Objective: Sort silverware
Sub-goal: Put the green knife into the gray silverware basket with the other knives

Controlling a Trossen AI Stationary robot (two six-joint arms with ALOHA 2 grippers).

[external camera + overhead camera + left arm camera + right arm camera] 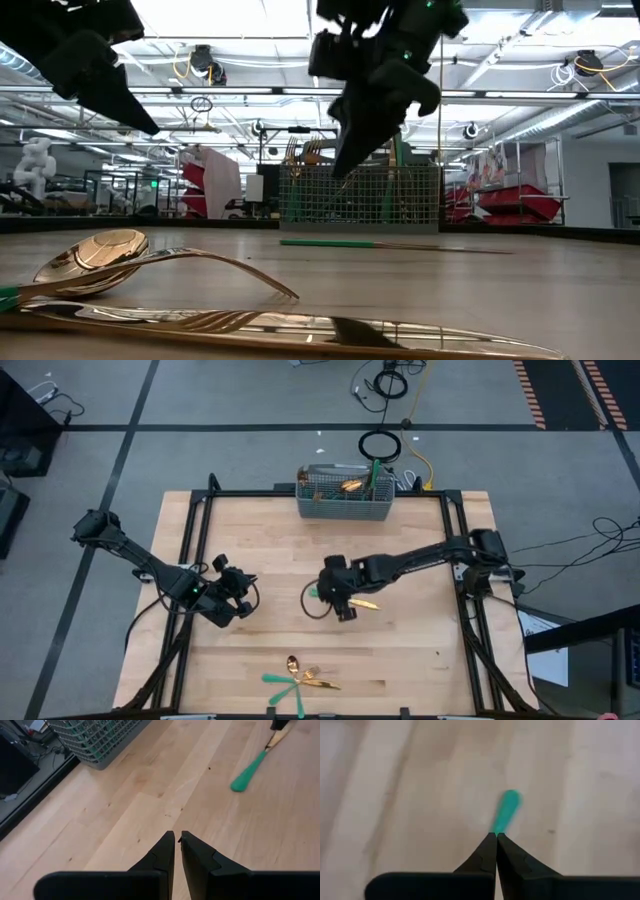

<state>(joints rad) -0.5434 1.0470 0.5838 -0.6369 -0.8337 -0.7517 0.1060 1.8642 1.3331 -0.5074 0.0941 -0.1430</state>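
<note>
A grey floor [230,400] with black lines lies around the wooden table [280,550]. Bright ceiling lights [215,15] shine over red bins [520,203].

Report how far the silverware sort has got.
Done: several pieces stand in the caddy. In hand: nothing; the right gripper, mid-table, is shut above one piece that lies on the wood. Left: a spoon and a few other pieces in a pile at the near edge. The left gripper waits slightly open, holding nothing.
</note>
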